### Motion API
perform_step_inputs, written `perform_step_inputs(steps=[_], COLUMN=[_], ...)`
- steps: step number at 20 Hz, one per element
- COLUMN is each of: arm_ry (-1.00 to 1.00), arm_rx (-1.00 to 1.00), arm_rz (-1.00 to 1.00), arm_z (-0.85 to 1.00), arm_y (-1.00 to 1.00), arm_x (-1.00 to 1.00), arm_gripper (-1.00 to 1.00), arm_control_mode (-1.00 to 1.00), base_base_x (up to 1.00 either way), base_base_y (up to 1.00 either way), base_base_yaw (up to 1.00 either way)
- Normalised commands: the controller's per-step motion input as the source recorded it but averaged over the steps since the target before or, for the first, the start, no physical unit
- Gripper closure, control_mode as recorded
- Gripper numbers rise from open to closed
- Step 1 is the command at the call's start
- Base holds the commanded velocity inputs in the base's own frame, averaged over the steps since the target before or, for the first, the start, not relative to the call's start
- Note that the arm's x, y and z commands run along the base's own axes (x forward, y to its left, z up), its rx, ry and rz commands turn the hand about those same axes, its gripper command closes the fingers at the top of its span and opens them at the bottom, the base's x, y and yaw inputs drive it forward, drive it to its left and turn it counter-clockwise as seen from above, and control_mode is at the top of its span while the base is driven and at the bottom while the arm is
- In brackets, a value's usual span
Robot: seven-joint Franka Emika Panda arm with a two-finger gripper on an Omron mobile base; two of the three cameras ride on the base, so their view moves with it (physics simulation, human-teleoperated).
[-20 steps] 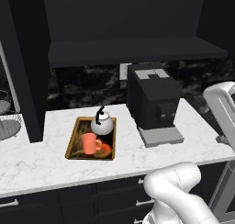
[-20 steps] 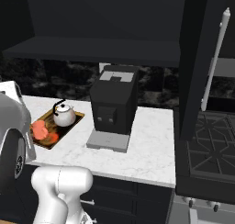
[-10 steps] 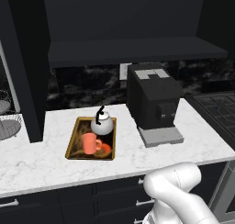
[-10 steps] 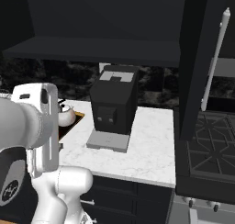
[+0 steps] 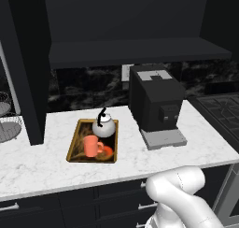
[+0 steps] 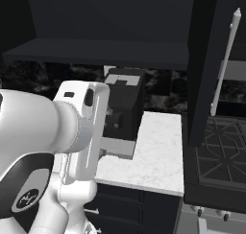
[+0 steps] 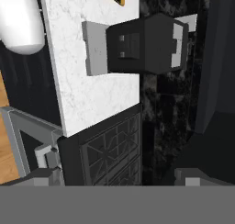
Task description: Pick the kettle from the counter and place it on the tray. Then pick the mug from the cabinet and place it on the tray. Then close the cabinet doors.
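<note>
Left base view is showing the white marble desk (image 5: 196, 143) running across the middle, with the tray (image 5: 74, 150) lying flat on it at about 9 o'clock from the big black machine (image 5: 156, 98). The kettle (image 5: 104, 127) is sitting upright at the far end of the tray, its thin black handle arching up, and the mug (image 5: 91, 146) is standing upright just in front of it, close to the kettle, both inside the golden rim. The tray's flat orange mark (image 5: 108, 152) is peeking out at 3 o'clock of the mug. A black cabinet door (image 5: 25, 68) is hanging open at 10 o'clock, its lower edge reaching down near the desk, and the dark cabinet shelf (image 5: 140, 52) is stretching across above the machine.

Right base view is showing the other door (image 6: 209, 65) standing open at 2 o'clock, its long silver handle (image 6: 225, 63) running down it, above the stove grates (image 6: 221, 151). The robot's white arm is crossing in front of the machine here.

Hand view, rolled on its side, is looking at the machine, the desk and the stove. The pincer (image 7: 114, 176) is standing wide open with its two grey tips far apart at the bottom edge, holding nothing.
</note>
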Motion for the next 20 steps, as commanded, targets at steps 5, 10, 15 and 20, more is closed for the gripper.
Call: perform_step_inputs(steps=[5, 10, 15, 20], arm_ry=[-0.14, 0.0, -0.05, -0.19], arm_rx=[-0.07, -0.1, -0.04, -0.05], arm_rz=[-0.2, -0.34, -0.27, -0.11], arm_z=[0.06, 0.31, 0.18, 0.03], arm_y=[-0.69, -0.53, -0.55, -0.6], arm_x=[-0.14, -0.15, -0.12, -0.12], arm_gripper=[-1.0, -1.0, -1.0, -1.0], arm_control_mode=[-1.0, -1.0, -1.0, -1.0], base_base_x=[0.0, 0.0, 0.0, 0.0], base_base_y=[0.0, 0.0, 0.0, 0.0], base_base_yaw=[0.0, 0.0, 0.0, 0.0])
